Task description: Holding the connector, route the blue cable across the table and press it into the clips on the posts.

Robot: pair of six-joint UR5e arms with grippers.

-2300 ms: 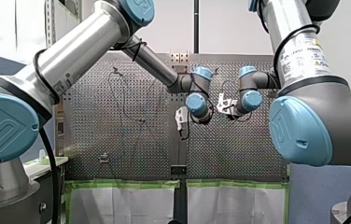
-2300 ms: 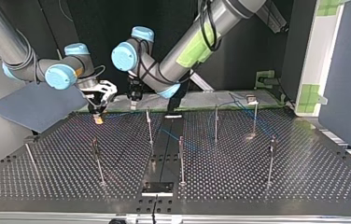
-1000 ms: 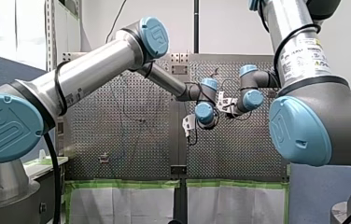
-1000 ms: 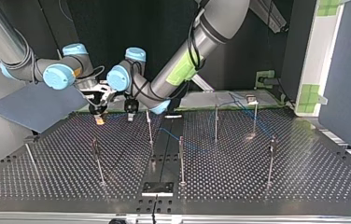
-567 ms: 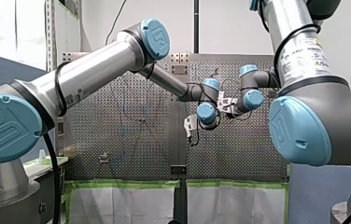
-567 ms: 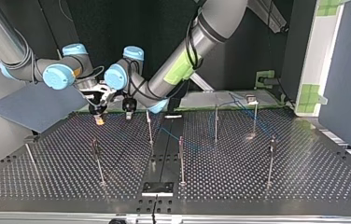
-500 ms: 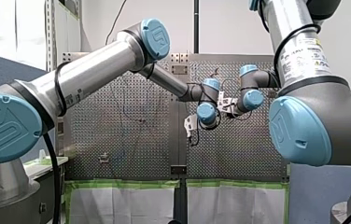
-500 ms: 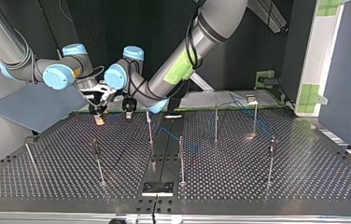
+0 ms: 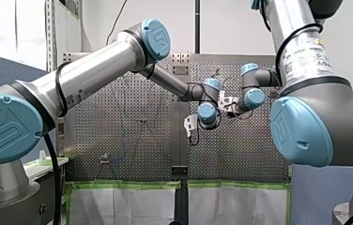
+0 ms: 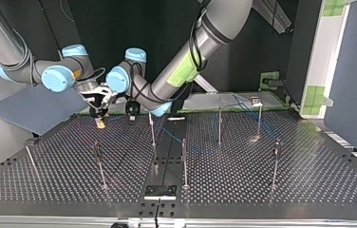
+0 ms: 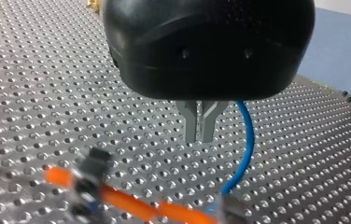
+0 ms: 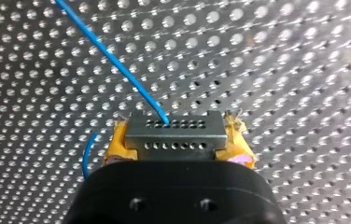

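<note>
Low over the surface [image 12: 304,70], your right gripper [image 12: 177,148] clamps the connector [image 12: 173,127] to lead the blue cable [image 12: 110,59] — your left gripper [image 11: 200,137], closed tight on nothing, hovers beside it.

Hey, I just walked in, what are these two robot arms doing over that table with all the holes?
The right arm's tool grips a grey metal connector between its yellow pads, low over the perforated table, with the blue cable running out of it. The left arm's tool hangs close beside it, metal fingers shut and empty, the cable curving past them. The cable trails across the table among the thin posts; whether any clip holds it is too small to tell.
</note>
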